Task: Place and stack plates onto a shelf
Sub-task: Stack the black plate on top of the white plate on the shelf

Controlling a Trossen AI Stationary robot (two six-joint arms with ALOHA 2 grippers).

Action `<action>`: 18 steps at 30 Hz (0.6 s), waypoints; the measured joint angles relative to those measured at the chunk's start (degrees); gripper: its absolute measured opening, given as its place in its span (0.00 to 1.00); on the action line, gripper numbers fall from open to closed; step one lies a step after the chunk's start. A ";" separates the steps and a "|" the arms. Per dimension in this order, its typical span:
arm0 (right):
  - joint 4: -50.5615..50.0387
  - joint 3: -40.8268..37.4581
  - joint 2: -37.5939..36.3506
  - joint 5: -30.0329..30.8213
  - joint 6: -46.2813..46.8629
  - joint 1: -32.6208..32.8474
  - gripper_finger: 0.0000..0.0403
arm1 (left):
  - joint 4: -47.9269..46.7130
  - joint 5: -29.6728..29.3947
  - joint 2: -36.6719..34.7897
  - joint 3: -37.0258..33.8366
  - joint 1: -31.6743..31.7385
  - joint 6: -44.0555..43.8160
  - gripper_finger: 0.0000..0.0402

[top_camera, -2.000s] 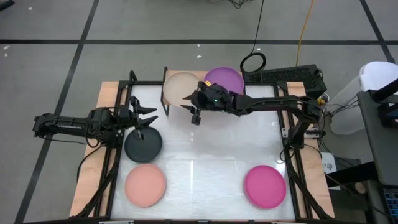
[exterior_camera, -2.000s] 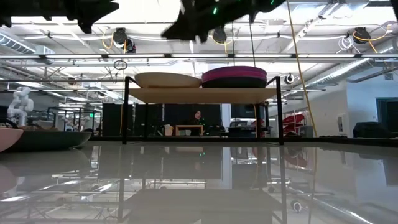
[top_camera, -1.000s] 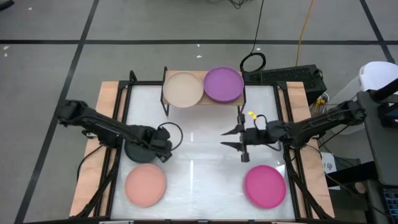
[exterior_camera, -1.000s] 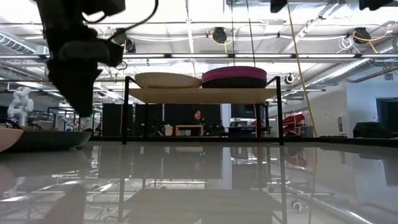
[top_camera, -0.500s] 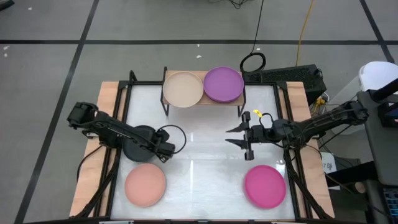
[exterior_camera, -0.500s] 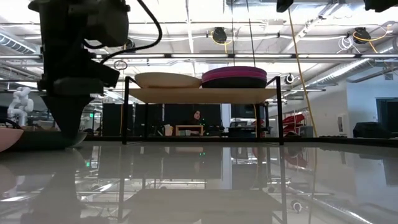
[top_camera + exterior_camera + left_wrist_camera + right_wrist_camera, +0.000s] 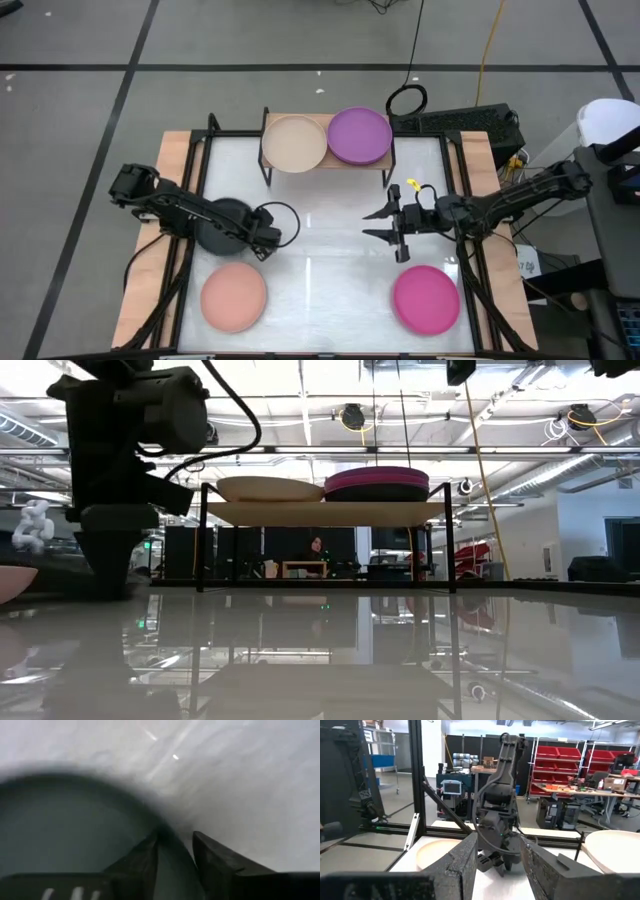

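The left gripper [image 7: 262, 240] is down at the table with its two fingers [image 7: 142, 865] set a narrow gap apart astride the rim of the dark grey plate [image 7: 222, 222], one finger over the plate's face and the other outside the rim above the white tabletop [image 7: 320, 270]; whether they press the rim cannot be told from the left wrist view. In the high view that plate lies at about 9 o'clock from the table's middle, and the left gripper meets it at the plate's own 4 o'clock edge. The right gripper [image 7: 382, 224] hangs above the table at about 3 o'clock from the middle, its fingers part open and holding nothing, pointing toward 9 o'clock, straight at the left arm seen across the table in the right wrist view. The magenta plate [image 7: 426, 298] lies flat at about 5 o'clock, just beyond the right gripper toward the near edge, apart from it. The salmon plate [image 7: 234, 296] lies flat at about 7 o'clock, just beside the dark grey plate. The shelf [image 7: 328, 118] stands at 12 o'clock at the far edge; on it the beige plate [image 7: 294, 142] sits on the left half, and the purple plate [image 7: 360, 135] tops a stack on the right half, with a dark plate [image 7: 375, 491] at the bottom of that stack in the low view.
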 joint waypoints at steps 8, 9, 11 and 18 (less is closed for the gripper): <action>0.92 0.00 0.00 0.70 -0.07 1.85 0.32 | -0.69 1.82 -0.62 1.89 1.05 11.38 0.03; 1.05 0.00 -0.01 1.71 -0.23 2.00 0.32 | -0.98 2.30 -0.48 3.01 0.72 13.13 0.03; 1.00 0.00 -0.01 3.62 -0.52 2.11 0.32 | -1.18 4.35 -0.41 5.50 -0.16 18.57 0.03; 0.99 0.00 -0.01 5.86 -1.07 2.13 0.32 | -0.39 8.60 -0.55 18.90 -6.02 40.09 0.02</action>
